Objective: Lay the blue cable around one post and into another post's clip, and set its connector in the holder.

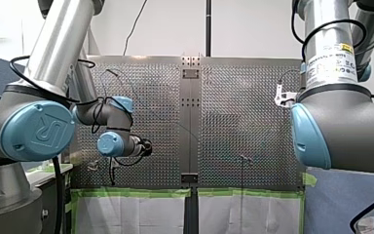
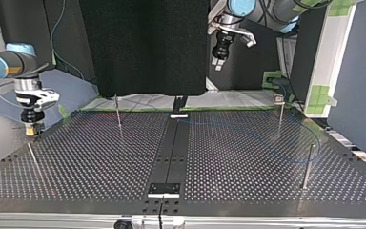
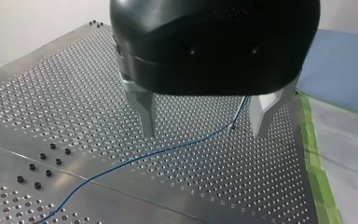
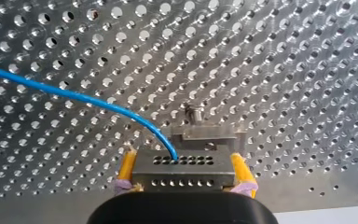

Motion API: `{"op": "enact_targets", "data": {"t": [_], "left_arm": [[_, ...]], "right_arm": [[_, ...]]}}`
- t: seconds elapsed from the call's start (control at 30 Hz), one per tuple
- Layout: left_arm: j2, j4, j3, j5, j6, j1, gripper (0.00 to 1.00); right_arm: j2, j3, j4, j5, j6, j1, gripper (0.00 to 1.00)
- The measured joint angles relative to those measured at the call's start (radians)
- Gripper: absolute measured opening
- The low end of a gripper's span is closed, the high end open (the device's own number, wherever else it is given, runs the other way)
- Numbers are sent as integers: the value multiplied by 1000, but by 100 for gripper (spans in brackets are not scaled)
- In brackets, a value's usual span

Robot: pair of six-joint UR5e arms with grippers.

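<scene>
Blue cable [image 4: 74, 98] enters the metal connector [image 4: 182, 170], which is clamped between my right fingers [image 4: 127, 167], whose pads are yellow. The holder [image 4: 209, 134] stands just ahead of these fingers on the perforated desk [image 4: 284, 70]. My left fingers [image 3: 145, 114], bare metal, stand apart above the desk, and the cable lies beneath and between them.

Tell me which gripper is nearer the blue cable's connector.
Right. My right gripper is shut on the connector; my left gripper hangs open over the cable, far off.
</scene>
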Motion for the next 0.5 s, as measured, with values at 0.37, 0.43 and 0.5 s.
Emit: {"op": "enact_targets", "data": {"t": [0.37, 0.43, 0.5], "left_arm": [[0, -9, 0, -2, 1, 4, 100], [0, -11, 0, -2, 1, 5, 100], [0, -12, 0, -2, 1, 5, 100]], "right_arm": [[0, -14, 22, -47, 5, -26, 0], [1, -18, 29, -57, 6, -28, 0], [1, -25, 39, -69, 7, -30, 0]]}}
